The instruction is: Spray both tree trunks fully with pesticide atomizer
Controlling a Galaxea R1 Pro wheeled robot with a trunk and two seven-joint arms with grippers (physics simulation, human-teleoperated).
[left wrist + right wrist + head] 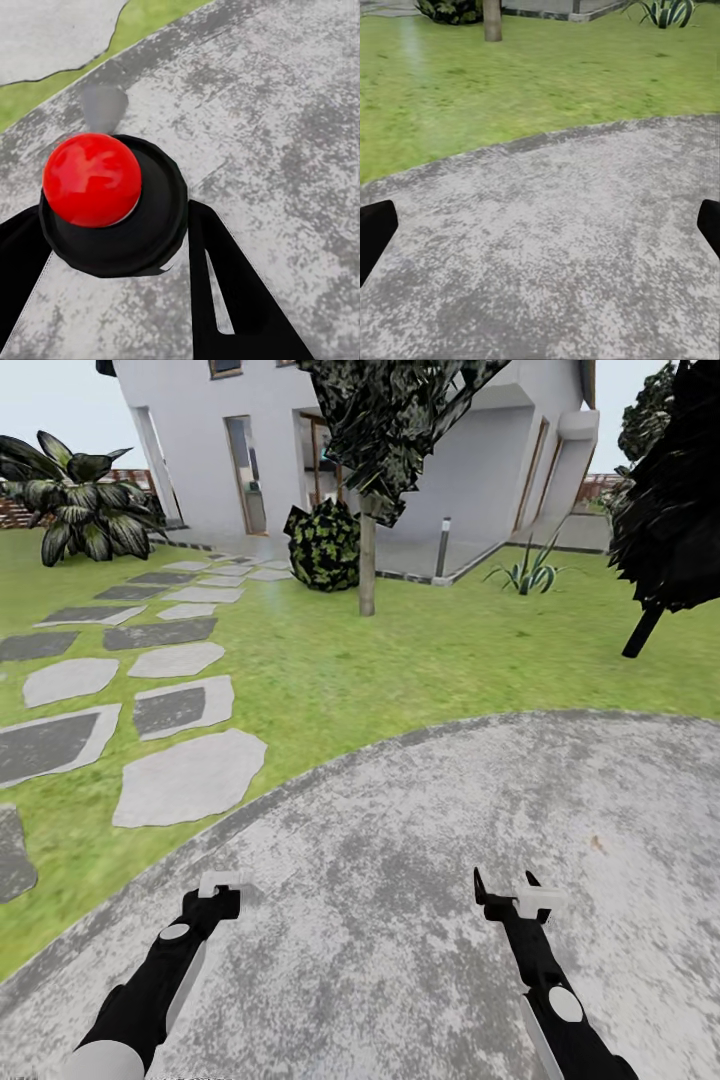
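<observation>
Left gripper (222, 884) hangs low over the grey paved patch (420, 880), and its wrist camera shows the pesticide atomizer (112, 206), a round black body topped by a red ball, sitting between the two dark fingers (232, 292) with the fingers against its sides, so the gripper is pinching it. Right gripper (508, 895) hovers over the same paving nearer its right edge; its fingers (375, 232) sit at the far sides of its own camera's picture with bare paving between them, spread wide and holding nothing. Beyond the curved edge of the paving lies the lawn (400, 650). On the lawn, straight ahead, stands a tree with a pale trunk (367, 565) under dark ragged foliage, a round bush (323, 546) just beside it. A second tree (670, 510) leans in at the right edge of the lawn, its trunk dark. Stepping stones (170, 705) run along the lawn's left side toward a white house (450, 450)
</observation>
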